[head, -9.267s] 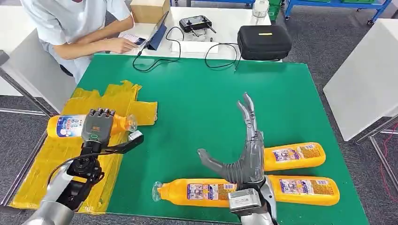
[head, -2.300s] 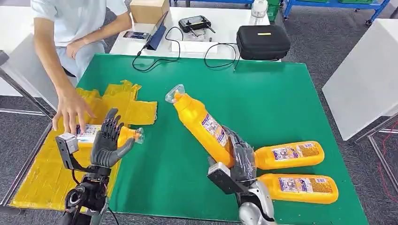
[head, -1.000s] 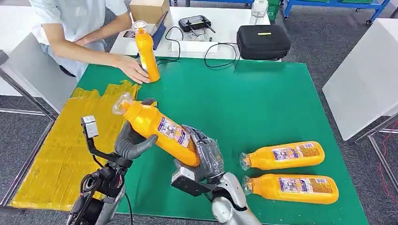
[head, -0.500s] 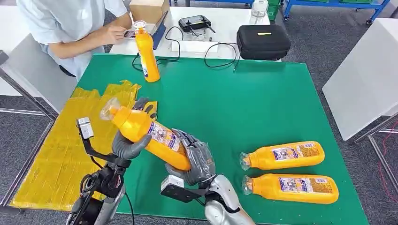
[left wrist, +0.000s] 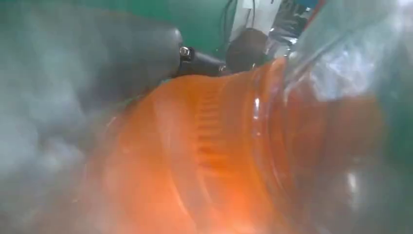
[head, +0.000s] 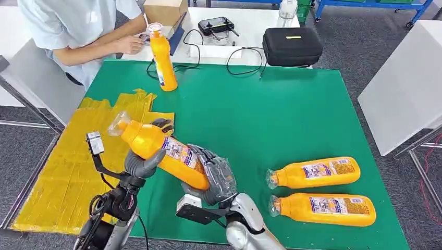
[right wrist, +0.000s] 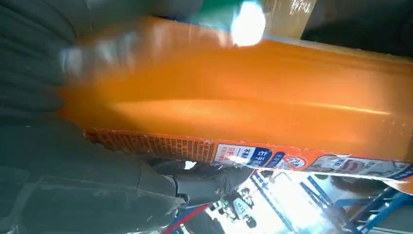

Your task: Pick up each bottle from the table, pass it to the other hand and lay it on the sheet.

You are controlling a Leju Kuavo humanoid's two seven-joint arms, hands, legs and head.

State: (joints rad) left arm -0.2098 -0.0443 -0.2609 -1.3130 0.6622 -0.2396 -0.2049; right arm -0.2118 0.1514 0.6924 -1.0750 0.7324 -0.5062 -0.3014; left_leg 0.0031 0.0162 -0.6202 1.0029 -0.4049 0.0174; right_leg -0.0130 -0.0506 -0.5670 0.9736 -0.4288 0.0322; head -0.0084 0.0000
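An orange bottle [head: 159, 149] with a clear cap is held tilted in the air over the green table's near left part, cap toward the yellow sheet [head: 68, 166]. My right hand [head: 213, 177] grips its lower end. My left hand [head: 143, 159] wraps around its upper body just below the neck. The same bottle shows close up in the left wrist view [left wrist: 209, 161] and in the right wrist view [right wrist: 253, 107], label showing only in the latter. Two more orange bottles [head: 312, 173] [head: 323, 209] lie side by side at the near right. Another bottle [head: 162, 58] stands upright at the far left.
A person [head: 78, 26] sits at the far left corner, hands at a phone. Behind the green table [head: 260, 109] a white table carries a cardboard box [head: 166, 10], a black case [head: 292, 46], a controller and cables. A white table [head: 406, 83] stands on the right.
The held bottle has moved a little left toward the sheet and my left hand has closed further around it. Earlier the person stood a bottle upright at the far left and withdrew.
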